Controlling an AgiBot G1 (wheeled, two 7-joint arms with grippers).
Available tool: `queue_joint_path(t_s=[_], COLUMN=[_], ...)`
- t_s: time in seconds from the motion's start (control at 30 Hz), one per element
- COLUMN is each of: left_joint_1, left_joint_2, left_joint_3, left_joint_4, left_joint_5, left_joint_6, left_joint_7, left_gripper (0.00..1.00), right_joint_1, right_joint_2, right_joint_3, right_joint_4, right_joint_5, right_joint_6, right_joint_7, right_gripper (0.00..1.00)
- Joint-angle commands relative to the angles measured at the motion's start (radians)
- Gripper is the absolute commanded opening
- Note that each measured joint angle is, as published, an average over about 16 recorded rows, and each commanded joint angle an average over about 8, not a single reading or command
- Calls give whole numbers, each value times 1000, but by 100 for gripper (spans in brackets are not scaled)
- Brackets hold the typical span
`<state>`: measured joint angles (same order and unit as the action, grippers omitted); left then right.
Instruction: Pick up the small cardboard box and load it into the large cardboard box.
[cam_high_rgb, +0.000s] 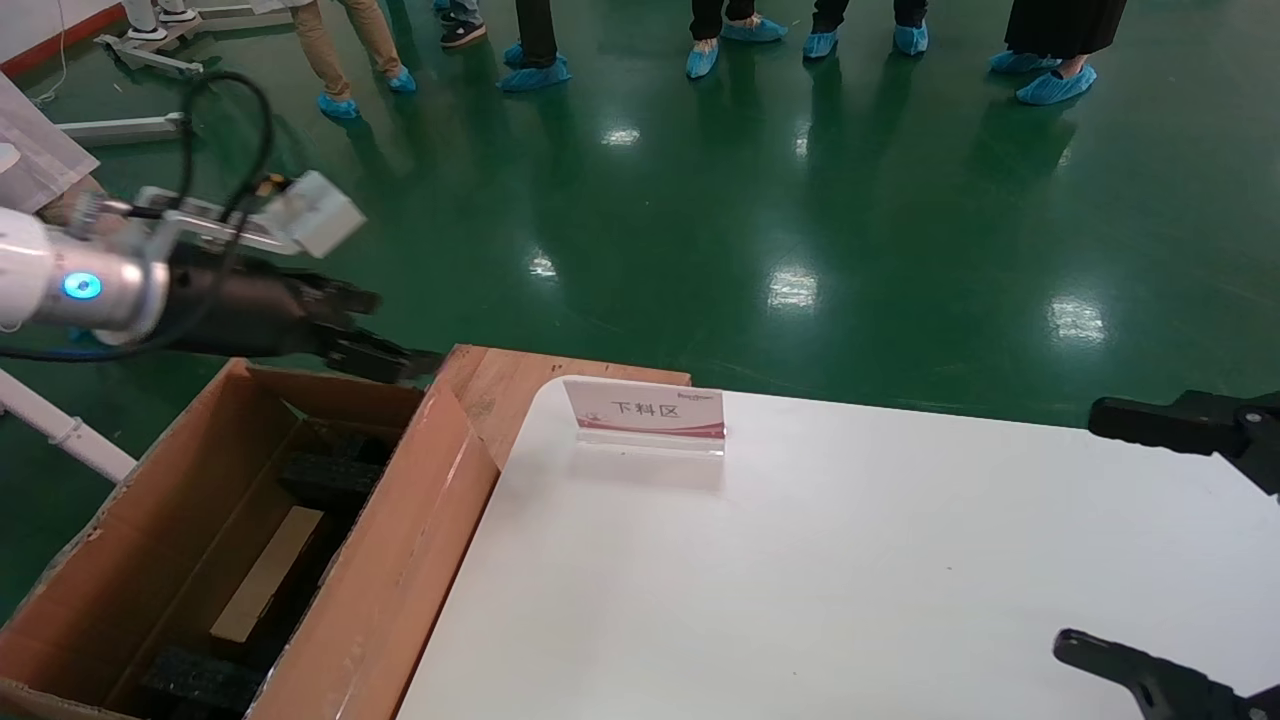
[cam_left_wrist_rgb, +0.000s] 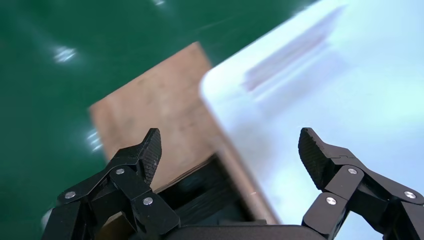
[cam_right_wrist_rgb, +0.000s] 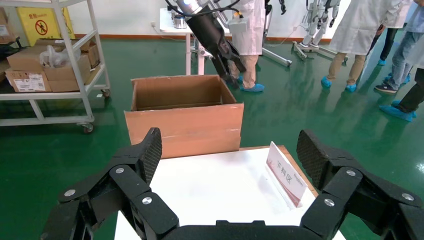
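Left jaws spread and empty above the large carton's far corner; right jaws spread and empty over the desk's right edge.

The left gripper (cam_high_rgb: 385, 330) reaches steeply down from the left, its jaws released and holding nothing, poised over the far rim of the large cardboard box (cam_high_rgb: 400, 560), which stands open against the desk's (cam_high_rgb: 850, 560) left edge with black foam blocks (cam_high_rgb: 330, 475) inside. The small cardboard box cannot be seen on the desk. The right gripper (cam_high_rgb: 1130, 540) hangs at the desk's right edge, jaws wide apart. A sign holder (cam_high_rgb: 645, 415) stands near the desk's far left corner.
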<state>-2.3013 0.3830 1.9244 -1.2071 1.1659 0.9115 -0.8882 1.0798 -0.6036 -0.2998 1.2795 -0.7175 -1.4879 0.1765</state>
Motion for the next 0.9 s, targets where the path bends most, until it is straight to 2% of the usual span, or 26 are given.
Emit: queue_joint_path(t_s=[0.03, 0.9], left_joint_1=[44, 647], left_joint_2=[8, 120], left_joint_3=[-59, -868], left_joint_4=[-3, -41], left_joint_5=[-16, -230], left_joint_6=[21, 308], left_joint_7=[25, 370], left_gripper=[100, 100], right_joint_1=[0, 0], right_joint_2=[0, 0], right_joint_3=[0, -1], right_joint_4=[0, 0], right_joint_5=[0, 1], right_joint_6=[0, 0], right_joint_7=[0, -1], right_gripper=[100, 100])
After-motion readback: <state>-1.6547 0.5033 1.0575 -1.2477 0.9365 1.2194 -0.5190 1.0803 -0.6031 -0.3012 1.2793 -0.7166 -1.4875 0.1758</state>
